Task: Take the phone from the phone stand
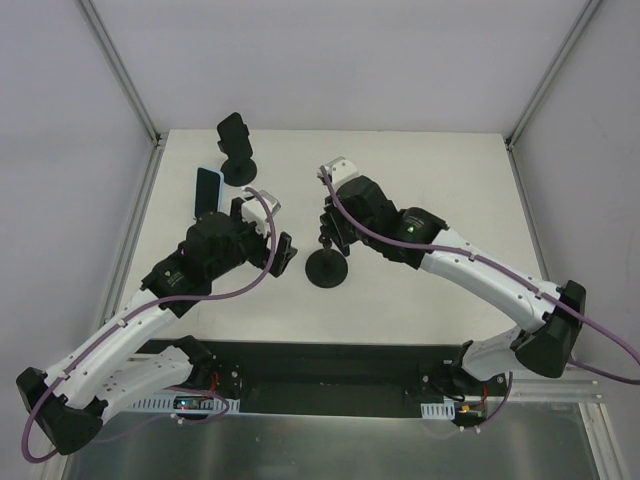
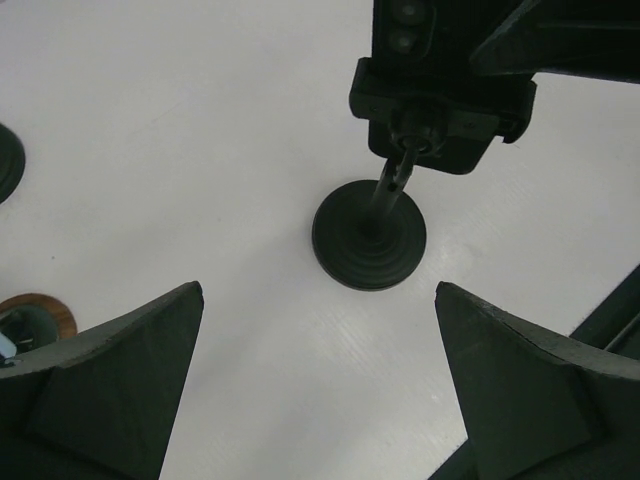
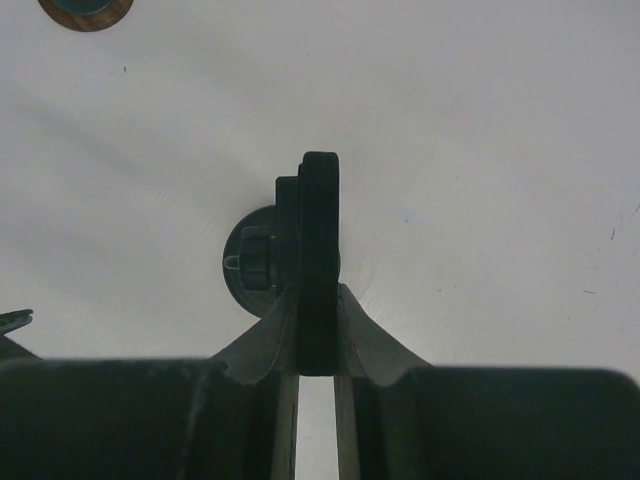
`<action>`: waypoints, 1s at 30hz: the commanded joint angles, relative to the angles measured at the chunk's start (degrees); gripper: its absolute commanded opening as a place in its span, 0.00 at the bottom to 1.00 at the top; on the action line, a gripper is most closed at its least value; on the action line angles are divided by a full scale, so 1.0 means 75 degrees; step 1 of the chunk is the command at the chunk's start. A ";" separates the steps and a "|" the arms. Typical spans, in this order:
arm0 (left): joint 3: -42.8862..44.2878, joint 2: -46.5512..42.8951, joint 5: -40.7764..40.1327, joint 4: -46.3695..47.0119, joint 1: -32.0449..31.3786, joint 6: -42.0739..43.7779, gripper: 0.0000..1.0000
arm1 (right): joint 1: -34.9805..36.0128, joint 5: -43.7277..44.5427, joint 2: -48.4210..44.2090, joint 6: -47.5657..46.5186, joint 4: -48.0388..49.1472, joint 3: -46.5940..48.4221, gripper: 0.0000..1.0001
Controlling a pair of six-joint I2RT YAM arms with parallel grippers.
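A black phone [image 3: 318,230] sits in the cradle [image 2: 440,125] of a black phone stand with a round base [image 1: 327,270] at the table's middle. In the left wrist view the phone's camera end [image 2: 415,30] shows above the cradle. My right gripper [image 3: 318,300] is shut on the phone's two faces, seen edge-on, with the stand's base [image 3: 250,262] below it. It also shows in the top view [image 1: 333,226]. My left gripper [image 2: 318,295] is open and empty, just left of the stand [image 1: 285,255], with the base [image 2: 369,235] ahead of its fingers.
A second black stand [image 1: 236,150] stands at the back left, with a blue phone [image 1: 207,190] upright next to it. A brown-rimmed round object [image 2: 35,318] lies near my left fingers and shows in the right wrist view [image 3: 85,10]. White walls enclose the table.
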 commanded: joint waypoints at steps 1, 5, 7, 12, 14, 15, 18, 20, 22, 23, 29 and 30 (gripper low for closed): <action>-0.0172 0.0099 0.1225 0.0936 0.0048 -0.0132 0.99 | 0.0026 -0.0516 -0.0815 -0.0624 0.1011 -0.0320 0.01; -0.0395 0.0671 0.1658 0.1942 0.0024 -0.0845 0.99 | 0.0026 -0.0972 -0.1108 -0.0718 0.1350 -0.0754 0.01; -0.0581 0.0919 0.1836 0.2471 -0.0057 -0.1080 0.99 | 0.0026 -0.1102 -0.1296 -0.0741 0.1456 -0.0977 0.01; -0.0606 0.1587 0.1695 0.3209 -0.0480 -0.1058 0.94 | 0.0014 -0.1349 -0.1659 -0.0800 0.1854 -0.1387 0.01; -0.0618 0.1774 0.1719 0.3351 -0.0492 -0.1023 0.89 | 0.0014 -0.1431 -0.1718 -0.0788 0.1995 -0.1516 0.01; -0.0652 0.1833 0.1672 0.3525 -0.0503 -0.1011 0.88 | 0.0014 -0.1454 -0.1730 -0.0788 0.2007 -0.1540 0.01; -0.0804 0.2033 0.1579 0.3923 -0.0503 -0.0953 0.76 | 0.0014 -0.1525 -0.1742 -0.0788 0.2078 -0.1575 0.01; -0.0875 0.2185 0.1625 0.4170 -0.0503 -0.0953 0.66 | 0.0026 -0.1525 -0.1765 -0.0788 0.2124 -0.1645 0.01; -0.0946 0.2348 0.1637 0.4358 -0.0503 -0.0906 0.60 | 0.0014 -0.1571 -0.1788 -0.0777 0.2183 -0.1692 0.01; -0.0969 0.2396 0.1648 0.4417 -0.0503 -0.0894 0.53 | 0.0014 -0.1583 -0.1812 -0.0776 0.2195 -0.1727 0.01; -0.1262 0.2549 0.1789 0.5002 -0.0574 -0.0718 0.42 | 0.0014 -0.1689 -0.1894 -0.0753 0.2289 -0.1821 0.01; -0.1367 0.2537 0.1778 0.5073 -0.0585 -0.0718 0.39 | 0.0014 -0.1700 -0.1906 -0.0753 0.2312 -0.1844 0.01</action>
